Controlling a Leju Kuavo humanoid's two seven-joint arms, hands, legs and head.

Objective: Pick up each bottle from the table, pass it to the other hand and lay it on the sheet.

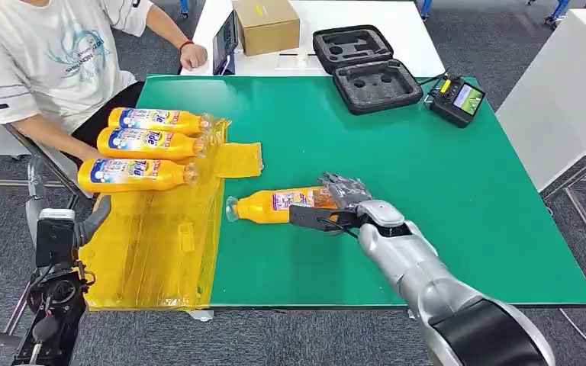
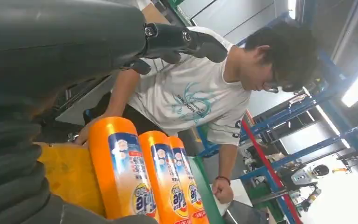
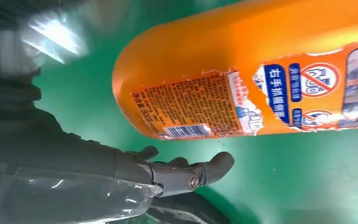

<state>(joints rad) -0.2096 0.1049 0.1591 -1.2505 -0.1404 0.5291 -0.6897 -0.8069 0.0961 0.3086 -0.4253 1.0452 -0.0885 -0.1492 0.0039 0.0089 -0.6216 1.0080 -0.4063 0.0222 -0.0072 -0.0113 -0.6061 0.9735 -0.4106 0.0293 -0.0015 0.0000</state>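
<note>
An orange bottle (image 1: 275, 206) lies on its side on the green table (image 1: 427, 152), cap pointing toward the yellow sheet (image 1: 160, 236). My right hand (image 1: 342, 200) reaches over its base end, fingers above it. In the right wrist view the thumb (image 3: 191, 172) stands apart from the bottle (image 3: 242, 70), with green table showing between them. Three more orange bottles (image 1: 149, 143) lie side by side at the far end of the sheet, also seen close up as bottles (image 2: 144, 177). My left hand (image 1: 91, 217) hangs off the table's left edge, its fingers (image 2: 182, 42) holding nothing.
A person (image 1: 38, 61) sits at the far left, one forearm beside the sheet's bottles. Past the green table, a cardboard box (image 1: 267, 24) and a tablet (image 1: 227, 42) stand on a white table. An open black foam case (image 1: 366, 69) and a small screen device (image 1: 458, 99) lie at the back.
</note>
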